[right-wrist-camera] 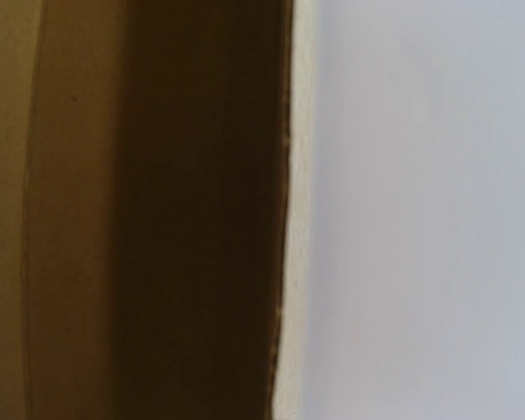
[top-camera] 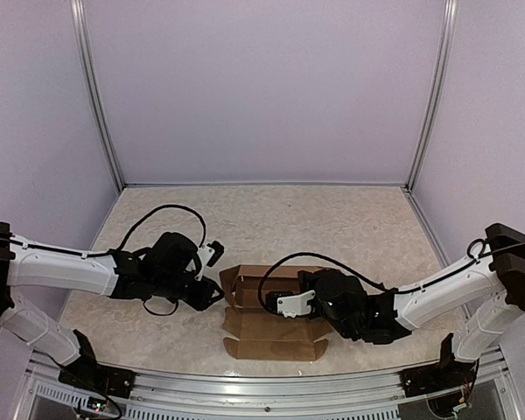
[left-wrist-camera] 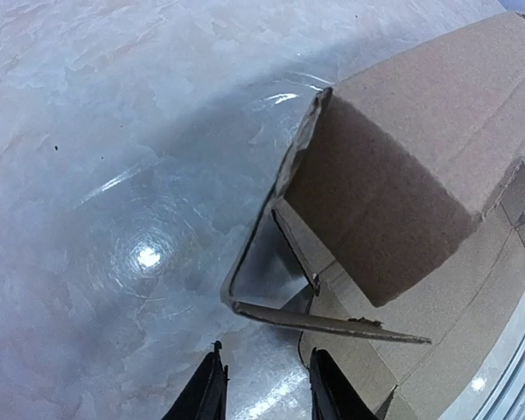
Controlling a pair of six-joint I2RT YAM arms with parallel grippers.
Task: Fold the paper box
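Two arms: I have both reaching in over the table (top-camera: pixel 350 219), one from the left and one from the right.
Where it lies: the paper box (top-camera: pixel 271 341) sits close to the near edge, about midway between the two arm bases. It is partly folded, with a flat panel on the near side and raised walls and flaps on the far side.
Left side: the left gripper (top-camera: pixel 217 293) is low over the table, just beside the box's left end.
Left hand state: in the left wrist view its fingers (left-wrist-camera: pixel 206 394) stand apart with bare table (left-wrist-camera: pixel 114 175) between them, gripping nothing.
Box from the left hand: a raised brown block of the box (left-wrist-camera: pixel 402 175) lies ahead and to the right of the tips. A thin upturned flap edge runs just beyond them, and I can't tell whether it touches the right tip.
Right side: the right gripper (top-camera: pixel 284 297) lies over the middle of the box, its tips hidden under its own body in the top view.
Right hand state: fingers together. I can't tell whether cardboard is pinched between them.
Right wrist view: dark cardboard (right-wrist-camera: pixel 114 210) fills the left half, very close, with pale wall (right-wrist-camera: pixel 420 210) on the right.
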